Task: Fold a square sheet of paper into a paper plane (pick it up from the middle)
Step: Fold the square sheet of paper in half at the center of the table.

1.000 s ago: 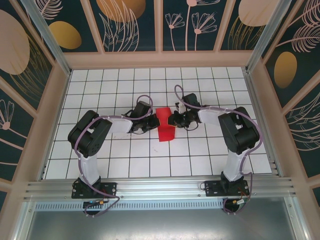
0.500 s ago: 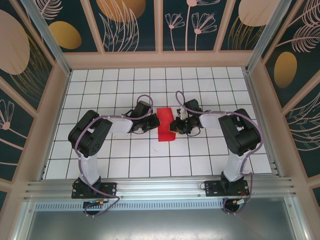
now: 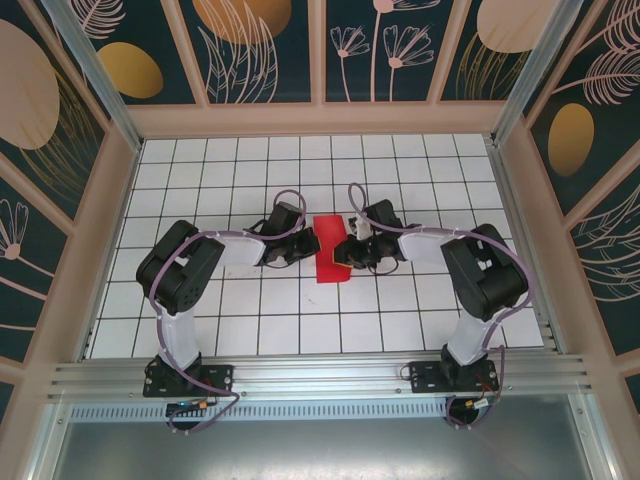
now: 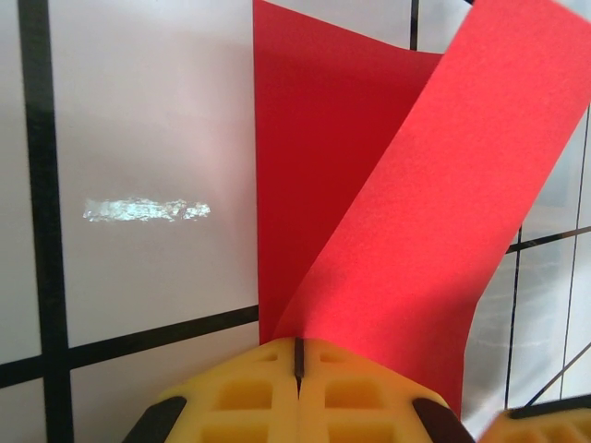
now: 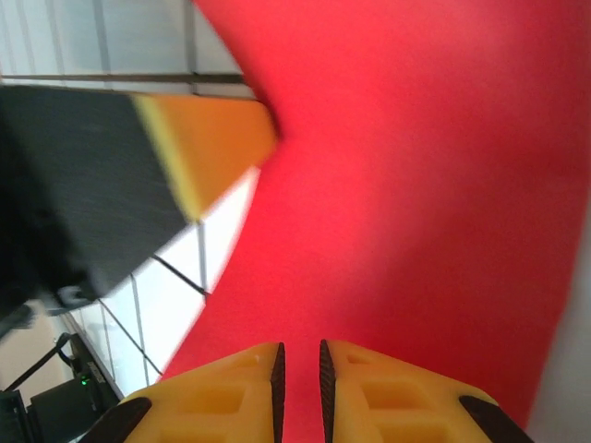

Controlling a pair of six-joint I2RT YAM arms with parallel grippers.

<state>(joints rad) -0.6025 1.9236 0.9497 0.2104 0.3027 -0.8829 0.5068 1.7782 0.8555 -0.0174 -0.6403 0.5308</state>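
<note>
The square sheet of paper (image 3: 330, 262) is bright red and lies folded into a narrow upright strip on the white grid tiles, between my two grippers. My left gripper (image 3: 309, 243) touches its left edge. In the left wrist view this gripper (image 4: 297, 343) is shut, pinching the paper (image 4: 369, 231) where a raised flap leans over the flat layer. My right gripper (image 3: 346, 252) is at the strip's right edge. Its jaws (image 5: 300, 349) stand a narrow gap apart over the red paper (image 5: 416, 185), with nothing gripped between them.
White gridded table (image 3: 250, 320) inside a walled booth; the raised rim (image 3: 320, 122) runs along the back. The left gripper's black and orange finger (image 5: 199, 148) shows close by in the right wrist view. Both arm bases sit on the metal rail (image 3: 320, 375) at the near edge.
My right gripper has moved slightly nearer over the paper. The paper strip has stayed about as wide as before. The left gripper has stayed put.
</note>
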